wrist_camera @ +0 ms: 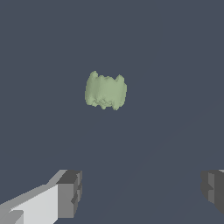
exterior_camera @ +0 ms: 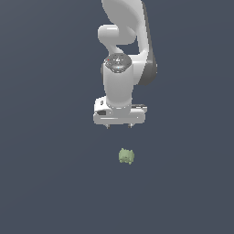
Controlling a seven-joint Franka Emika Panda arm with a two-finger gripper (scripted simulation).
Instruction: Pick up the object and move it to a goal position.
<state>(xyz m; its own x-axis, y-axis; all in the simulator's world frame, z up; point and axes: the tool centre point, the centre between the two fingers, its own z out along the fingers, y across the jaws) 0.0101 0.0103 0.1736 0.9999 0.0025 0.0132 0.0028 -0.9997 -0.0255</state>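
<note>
Dark floor, lone object (exterior_camera: 126, 156)

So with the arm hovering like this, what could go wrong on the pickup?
1. The green object lies ahead of the open gripper, not between its fingers; a straight descent would likely miss it.
2. The object is tiny and lumpy, so the fingers may nudge or pinch it unevenly and let it slip.
</note>
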